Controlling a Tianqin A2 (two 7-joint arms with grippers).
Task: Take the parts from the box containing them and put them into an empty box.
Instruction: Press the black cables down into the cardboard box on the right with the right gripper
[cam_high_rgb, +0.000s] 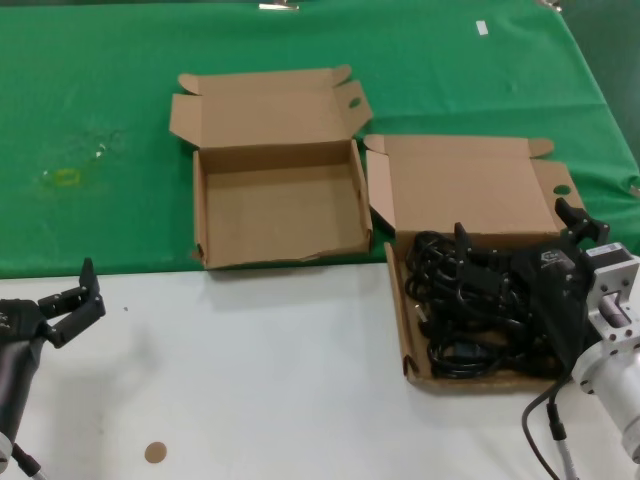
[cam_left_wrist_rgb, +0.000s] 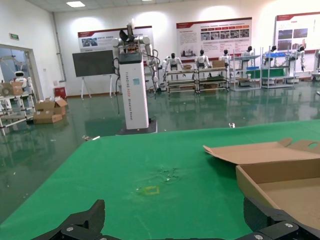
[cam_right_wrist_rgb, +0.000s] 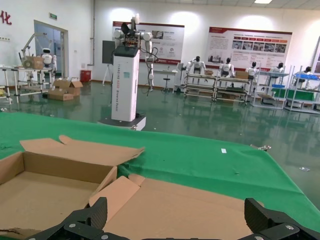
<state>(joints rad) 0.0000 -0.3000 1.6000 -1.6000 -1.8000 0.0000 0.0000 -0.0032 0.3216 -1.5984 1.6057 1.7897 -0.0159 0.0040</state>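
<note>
Head view first: two cardboard boxes, both with lids flipped back. The empty box (cam_high_rgb: 280, 205) sits center-top of the frame on the green cloth (cam_high_rgb: 100, 120), nothing inside it. The box containing the cords (cam_high_rgb: 470, 260) is at lower right, partly on the white table (cam_high_rgb: 250, 380). The power cords (cam_high_rgb: 470, 310) are one black tangle, so an exact count isn't possible. The right gripper (cam_high_rgb: 515, 235) hangs right over that pile, fingers spread wide, one finger (cam_high_rgb: 462, 240) above the cords and the other near the box's far right corner; nothing is between them. The left gripper (cam_high_rgb: 70, 300) is parked at lower left over the white table, jaws apart and empty, well away from both boxes. A small brown disc (cam_high_rgb: 154, 452) lies near the bottom edge.

Left wrist view: two finger tips (cam_left_wrist_rgb: 85, 220) wide apart along the bottom, the empty box (cam_left_wrist_rgb: 280, 180) at right on green cloth.

Right wrist view: fingertips (cam_right_wrist_rgb: 85, 217) wide again at the bottom, both boxes' cardboard above them, cords not visible.
</note>
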